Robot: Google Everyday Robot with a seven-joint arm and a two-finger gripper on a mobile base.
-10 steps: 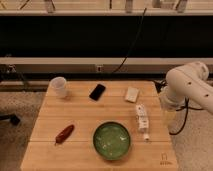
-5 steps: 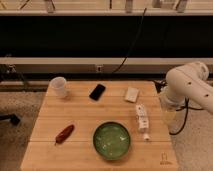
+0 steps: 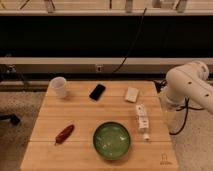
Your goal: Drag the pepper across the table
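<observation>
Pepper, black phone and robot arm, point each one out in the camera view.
pepper (image 3: 64, 134), camera view, middle of its body.
black phone (image 3: 97, 92), camera view, centre of its face.
robot arm (image 3: 190, 85), camera view, white shell; beside table (image 3: 85, 112) right edge, end effector not visible.

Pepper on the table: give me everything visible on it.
The slim dark red chili pepper lies flat on the light wooden plank table, front left, set diagonally with its narrow end toward the front-left corner. It looks whole. Only the tabletop touches it; the round green bowl sits apart to its right. The gripper hangs beside the table's right edge, far off.
</observation>
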